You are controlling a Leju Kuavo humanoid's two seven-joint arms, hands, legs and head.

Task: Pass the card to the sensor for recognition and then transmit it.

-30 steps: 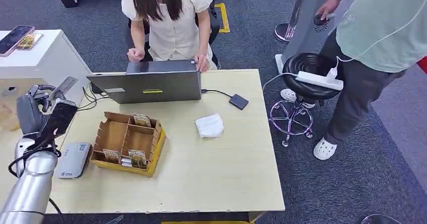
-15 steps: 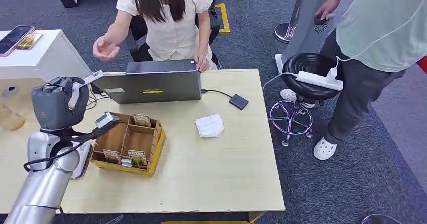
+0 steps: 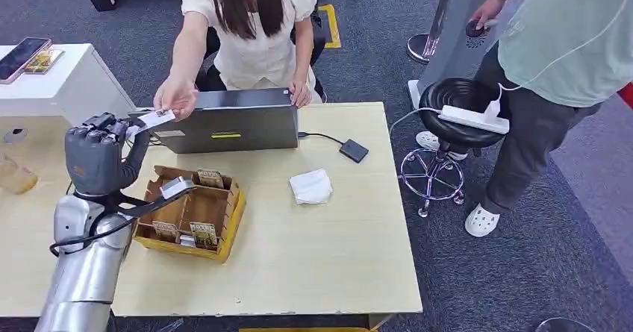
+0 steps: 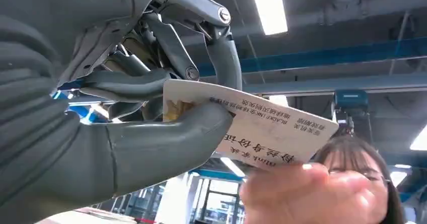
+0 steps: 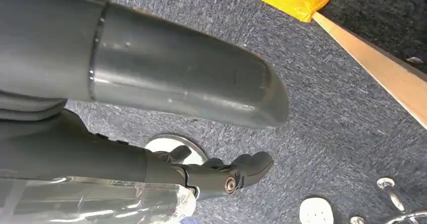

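Observation:
A white card (image 3: 153, 118) with printed text is pinched between the thumb and fingers of my left hand (image 3: 97, 157), raised above the table's left side beside the laptop. The seated person's hand (image 3: 175, 97) reaches over and grips the card's far end. In the left wrist view the card (image 4: 262, 128) sits under my thumb (image 4: 166, 138), and the person's fingers (image 4: 312, 189) hold its outer edge. My right hand (image 5: 116, 156) hangs over grey carpet with its fingers apart and nothing in it.
A cardboard tray (image 3: 231, 216) with several cards stands just right of my left arm. A grey laptop (image 3: 231, 127), a small black box (image 3: 353, 151) on a cable and a white tissue (image 3: 310, 186) lie on the table. A second person stands by a black stool (image 3: 463, 108).
My left hand rose from low at the table's left edge toward the laptop's corner, carrying the card. The seated person stretched an arm out and took hold of the card's far end.

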